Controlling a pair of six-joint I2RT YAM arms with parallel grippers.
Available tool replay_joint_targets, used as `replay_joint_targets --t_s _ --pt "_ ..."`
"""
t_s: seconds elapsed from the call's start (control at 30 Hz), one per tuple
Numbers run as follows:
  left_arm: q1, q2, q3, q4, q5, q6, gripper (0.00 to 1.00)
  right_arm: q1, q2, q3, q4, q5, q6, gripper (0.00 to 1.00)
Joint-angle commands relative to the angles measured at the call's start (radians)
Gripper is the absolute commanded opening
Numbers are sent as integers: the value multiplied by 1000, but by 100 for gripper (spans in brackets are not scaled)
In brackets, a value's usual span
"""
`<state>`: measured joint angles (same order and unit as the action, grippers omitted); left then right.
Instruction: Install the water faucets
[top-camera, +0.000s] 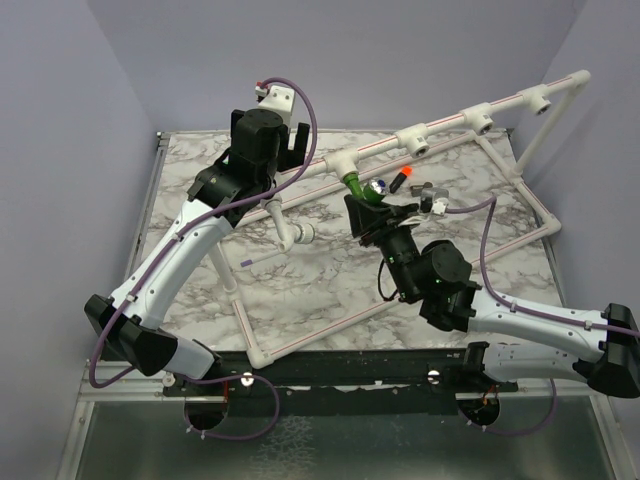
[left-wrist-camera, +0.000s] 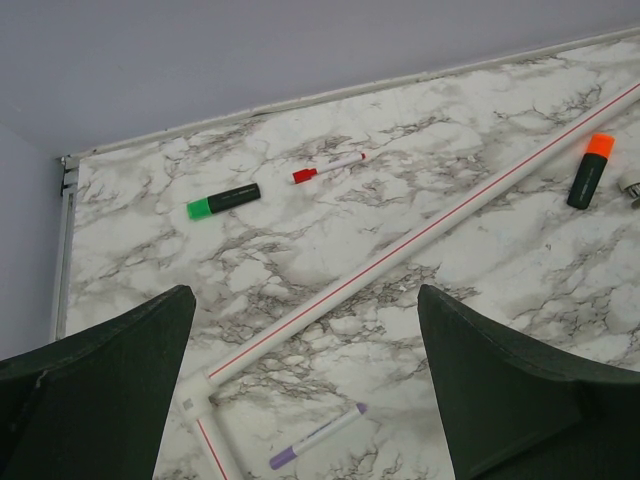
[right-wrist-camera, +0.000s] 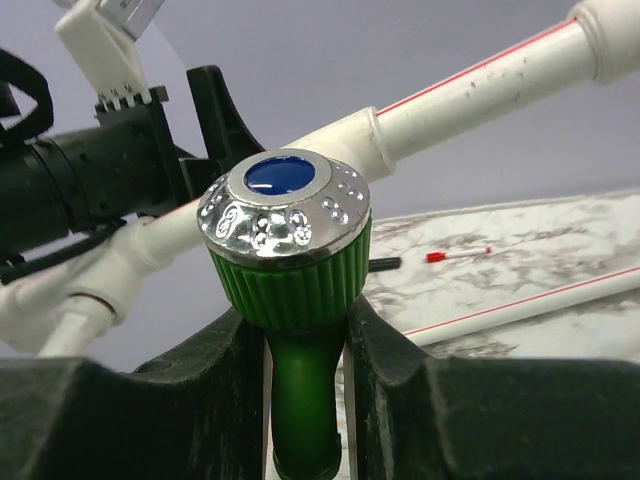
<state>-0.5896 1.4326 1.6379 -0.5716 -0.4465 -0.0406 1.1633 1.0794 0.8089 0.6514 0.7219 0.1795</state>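
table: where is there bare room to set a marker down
Free: the middle of the table, bordered by the purple marker, near pipe and right arm. Crowded: around the faucet, orange marker and right gripper.

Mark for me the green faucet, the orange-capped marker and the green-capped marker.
green faucet (right-wrist-camera: 288, 290), right wrist view, on the ribbed green knob.
orange-capped marker (left-wrist-camera: 589, 174), left wrist view, on its dark barrel.
green-capped marker (left-wrist-camera: 228, 199), left wrist view, on its dark barrel.
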Motion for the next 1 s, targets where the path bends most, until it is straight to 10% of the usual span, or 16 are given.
replay_joint_targets --t_s 0.0,0.47,0.73,0.97 --pt "-12 -15 4 -28 3 -9 94 10 22 -31 -65 97 399 0" --pt "-18 -53 -25 -9 -9 -9 94 8 -12 -59 -242 81 1135 0" --pt "-23 -55 -33 1 -10 -6 94 9 -53 -81 -232 29 1141 1" --pt "-24 -51 -32 0 -16 -4 94 9 -99 -34 -325 38 1006 41"
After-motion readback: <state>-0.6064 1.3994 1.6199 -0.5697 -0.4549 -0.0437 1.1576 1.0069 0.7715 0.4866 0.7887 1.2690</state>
